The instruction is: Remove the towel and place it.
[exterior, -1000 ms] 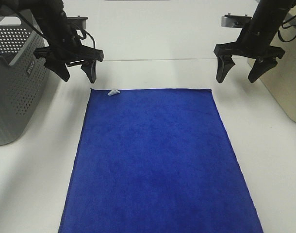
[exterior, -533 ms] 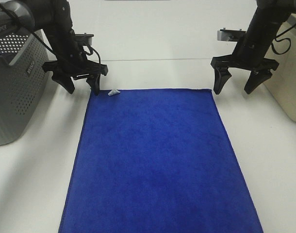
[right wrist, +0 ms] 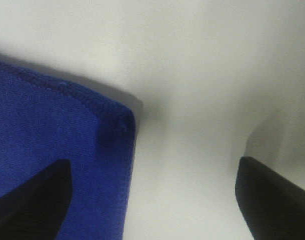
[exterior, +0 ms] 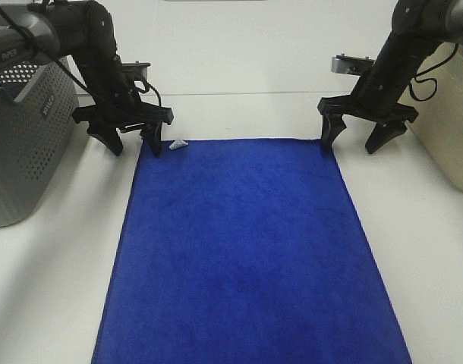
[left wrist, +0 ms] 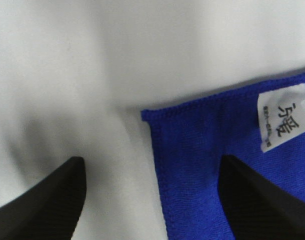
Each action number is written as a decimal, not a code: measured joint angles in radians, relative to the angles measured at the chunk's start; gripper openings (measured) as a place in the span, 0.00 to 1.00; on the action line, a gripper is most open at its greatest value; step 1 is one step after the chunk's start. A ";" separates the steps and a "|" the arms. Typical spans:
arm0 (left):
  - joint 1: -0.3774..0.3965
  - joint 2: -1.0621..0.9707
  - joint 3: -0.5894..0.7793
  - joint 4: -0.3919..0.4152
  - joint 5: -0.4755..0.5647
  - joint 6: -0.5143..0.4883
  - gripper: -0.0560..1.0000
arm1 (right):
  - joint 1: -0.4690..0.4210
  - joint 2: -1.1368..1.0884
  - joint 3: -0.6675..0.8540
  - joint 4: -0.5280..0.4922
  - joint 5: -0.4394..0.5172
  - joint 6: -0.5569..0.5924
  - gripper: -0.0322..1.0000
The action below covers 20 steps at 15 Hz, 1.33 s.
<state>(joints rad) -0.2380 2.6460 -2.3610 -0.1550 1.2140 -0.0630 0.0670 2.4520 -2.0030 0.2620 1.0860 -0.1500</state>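
Saw towel (exterior: 247, 250) flat on table (exterior: 49, 288), long axis running from far table edge to near edge. Left fingers (exterior: 152, 138) wide, straddling towel's far-left corner, just beside tag (exterior: 177, 144). Right fingers (exterior: 327, 130) wide, straddling far-right corner. Nothing held. I judged each arm equally near its own corner.

A: What lies on the white table (exterior: 57, 288)?
B: A blue towel (exterior: 243, 250), spread flat down the middle, its white tag (exterior: 177, 144) at the far left corner.
A: Anything else?
B: A grey perforated basket (exterior: 23, 144) stands at the left, apart from the towel. A beige object (exterior: 448, 129) sits at the right edge.
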 joint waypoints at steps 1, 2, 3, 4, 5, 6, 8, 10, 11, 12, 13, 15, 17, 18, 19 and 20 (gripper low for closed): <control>0.000 0.000 0.000 -0.004 0.000 0.000 0.71 | 0.000 0.005 0.000 0.001 -0.004 0.000 0.86; 0.000 0.000 -0.001 -0.004 0.000 0.000 0.71 | 0.000 0.013 0.000 0.003 -0.005 0.000 0.86; 0.000 0.000 -0.001 -0.006 0.000 0.000 0.71 | 0.000 0.018 -0.004 0.006 -0.004 0.001 0.86; 0.000 0.000 -0.001 -0.006 0.001 0.000 0.71 | 0.000 0.020 -0.005 0.006 -0.004 0.001 0.86; 0.000 0.000 -0.002 -0.007 0.001 0.000 0.71 | 0.000 0.022 -0.008 0.006 -0.002 0.002 0.86; 0.000 0.000 -0.002 -0.007 0.001 0.000 0.71 | 0.000 0.025 -0.009 0.006 -0.001 0.002 0.86; 0.000 0.000 -0.002 -0.007 0.001 0.000 0.71 | 0.000 0.026 -0.010 0.006 0.002 0.002 0.86; 0.000 0.000 -0.002 -0.007 0.001 0.000 0.71 | 0.000 0.026 -0.010 0.006 0.002 0.002 0.86; 0.000 0.000 -0.002 -0.008 0.001 0.000 0.71 | 0.000 0.026 -0.010 0.008 0.002 0.002 0.86; 0.000 0.000 -0.002 -0.011 0.001 0.000 0.71 | 0.000 0.026 -0.010 0.016 0.002 0.002 0.86; 0.000 0.000 -0.002 -0.011 0.001 0.000 0.71 | 0.000 0.026 -0.010 0.026 0.000 0.002 0.86; 0.000 0.000 -0.002 -0.011 0.001 0.000 0.71 | 0.000 0.026 -0.010 0.039 0.000 0.002 0.86; 0.000 0.000 -0.002 -0.012 0.001 0.000 0.71 | 0.000 0.026 -0.010 0.040 0.000 0.002 0.86; 0.000 0.000 -0.002 -0.012 0.001 0.000 0.71 | 0.000 0.026 -0.010 0.040 -0.001 0.002 0.86; 0.000 0.000 -0.002 -0.012 0.001 0.000 0.71 | 0.000 0.026 -0.010 0.040 -0.001 0.002 0.86; 0.000 0.000 -0.002 -0.017 0.001 0.000 0.71 | 0.000 0.026 -0.010 0.041 -0.003 0.002 0.86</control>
<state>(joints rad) -0.2380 2.6460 -2.3630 -0.1720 1.2150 -0.0630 0.0670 2.4780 -2.0130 0.3030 1.0830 -0.1480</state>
